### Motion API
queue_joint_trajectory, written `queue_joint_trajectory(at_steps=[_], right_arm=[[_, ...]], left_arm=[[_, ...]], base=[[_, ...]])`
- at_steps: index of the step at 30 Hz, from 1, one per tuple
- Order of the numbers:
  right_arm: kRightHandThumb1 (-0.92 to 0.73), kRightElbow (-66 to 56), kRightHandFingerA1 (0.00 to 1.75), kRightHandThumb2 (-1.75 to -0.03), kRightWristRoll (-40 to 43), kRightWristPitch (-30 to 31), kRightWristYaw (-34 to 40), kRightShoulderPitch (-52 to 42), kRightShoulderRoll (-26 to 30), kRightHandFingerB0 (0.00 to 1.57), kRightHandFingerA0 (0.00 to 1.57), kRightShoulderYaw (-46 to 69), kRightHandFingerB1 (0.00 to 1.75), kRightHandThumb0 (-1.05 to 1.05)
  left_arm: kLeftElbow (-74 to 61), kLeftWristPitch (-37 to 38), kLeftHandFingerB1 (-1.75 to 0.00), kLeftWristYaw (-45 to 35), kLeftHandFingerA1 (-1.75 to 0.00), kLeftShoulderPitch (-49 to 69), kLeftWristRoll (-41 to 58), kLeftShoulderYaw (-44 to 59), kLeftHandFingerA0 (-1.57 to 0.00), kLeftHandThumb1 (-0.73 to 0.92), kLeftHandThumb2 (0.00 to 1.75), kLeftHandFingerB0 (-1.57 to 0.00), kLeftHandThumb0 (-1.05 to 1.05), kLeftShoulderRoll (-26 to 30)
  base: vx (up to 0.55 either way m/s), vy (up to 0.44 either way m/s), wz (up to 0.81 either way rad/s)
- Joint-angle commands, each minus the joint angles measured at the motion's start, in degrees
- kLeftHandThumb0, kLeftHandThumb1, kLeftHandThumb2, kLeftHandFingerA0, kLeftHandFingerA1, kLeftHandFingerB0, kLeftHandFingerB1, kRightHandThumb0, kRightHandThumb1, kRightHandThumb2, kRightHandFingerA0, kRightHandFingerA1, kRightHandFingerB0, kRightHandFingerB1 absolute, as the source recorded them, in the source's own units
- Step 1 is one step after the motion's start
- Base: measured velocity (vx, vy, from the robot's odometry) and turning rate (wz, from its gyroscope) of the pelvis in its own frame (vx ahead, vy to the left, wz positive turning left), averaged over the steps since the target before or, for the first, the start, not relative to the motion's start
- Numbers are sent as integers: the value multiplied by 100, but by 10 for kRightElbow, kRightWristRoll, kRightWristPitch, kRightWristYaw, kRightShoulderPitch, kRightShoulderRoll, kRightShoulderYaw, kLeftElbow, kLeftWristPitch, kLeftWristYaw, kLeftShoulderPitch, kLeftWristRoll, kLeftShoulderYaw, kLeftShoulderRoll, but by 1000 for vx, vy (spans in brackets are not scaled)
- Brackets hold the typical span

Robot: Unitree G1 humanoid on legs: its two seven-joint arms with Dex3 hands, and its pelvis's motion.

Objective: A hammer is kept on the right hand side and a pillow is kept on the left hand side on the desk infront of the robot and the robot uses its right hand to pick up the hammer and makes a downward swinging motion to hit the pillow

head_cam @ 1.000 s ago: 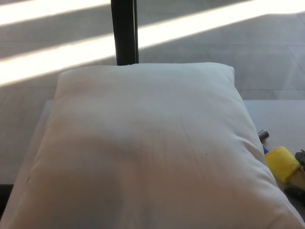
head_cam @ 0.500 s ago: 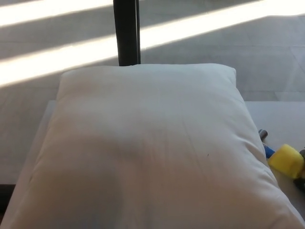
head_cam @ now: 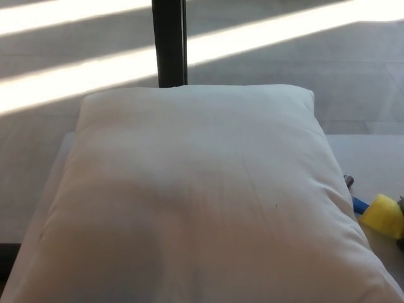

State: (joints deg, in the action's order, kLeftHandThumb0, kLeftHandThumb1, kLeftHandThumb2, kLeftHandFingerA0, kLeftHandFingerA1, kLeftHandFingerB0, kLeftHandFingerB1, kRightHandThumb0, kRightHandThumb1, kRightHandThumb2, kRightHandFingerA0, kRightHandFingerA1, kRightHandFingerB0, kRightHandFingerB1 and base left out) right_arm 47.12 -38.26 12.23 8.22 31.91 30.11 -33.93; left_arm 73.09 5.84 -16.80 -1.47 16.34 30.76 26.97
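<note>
Your white pillow (head_cam: 196,196) covers most of the bench (head_cam: 372,161), a black post (head_cam: 169,41) stands behind it, the silver-headed hammer (head_cam: 382,214) lies just beside its right edge, and you see neither hand.

There are no words, numbers or signs to read here. The white pillow (head_cam: 196,196) has no label or tag that shows. The yellow thing (head_cam: 382,214) near the right edge of the desk (head_cam: 372,158) has no writing on it either.
</note>
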Motion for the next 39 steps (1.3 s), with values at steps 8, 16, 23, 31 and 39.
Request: queue_joint_trajectory(at_steps=[8, 16, 23, 31, 39], right_arm=[[-66, -10, 145, -79, 53, -229, -43, -74, 62, 73, 84, 29, 58, -19], [-60, -22, 175, -97, 191, -187, -96, -104, 46, 66, 82, 182, 146, -21], [-56, -43, 175, -111, 323, 0, -166, -58, 23, 78, 96, 367, 163, -20], [-75, -42, 175, -85, 370, 97, -179, -16, 10, 63, 90, 469, 173, -20], [-75, -76, 175, -90, 368, 108, -184, -15, 0, 56, 91, 511, 175, -21]], left_arm=[[-3, 16, -47, -13, -57, 4, 3, -1, -59, 77, 63, -45, -65, 7], [0, 19, -49, -10, -58, 18, 6, 5, -66, 76, 62, -49, -66, 7], [-4, 19, -50, -5, -59, 21, 6, 5, -67, 76, 62, -50, -65, 8], [-2, 15, -47, -14, -57, 23, 7, 5, -65, 79, 63, -46, -63, 10], [0, 20, -45, -14, -54, 31, -1, -1, -65, 79, 63, -49, -67, 12]], base=[[0, 0, 0], [0, 0, 0], [0, 0, 0], [0, 0, 0], [0, 0, 0]])
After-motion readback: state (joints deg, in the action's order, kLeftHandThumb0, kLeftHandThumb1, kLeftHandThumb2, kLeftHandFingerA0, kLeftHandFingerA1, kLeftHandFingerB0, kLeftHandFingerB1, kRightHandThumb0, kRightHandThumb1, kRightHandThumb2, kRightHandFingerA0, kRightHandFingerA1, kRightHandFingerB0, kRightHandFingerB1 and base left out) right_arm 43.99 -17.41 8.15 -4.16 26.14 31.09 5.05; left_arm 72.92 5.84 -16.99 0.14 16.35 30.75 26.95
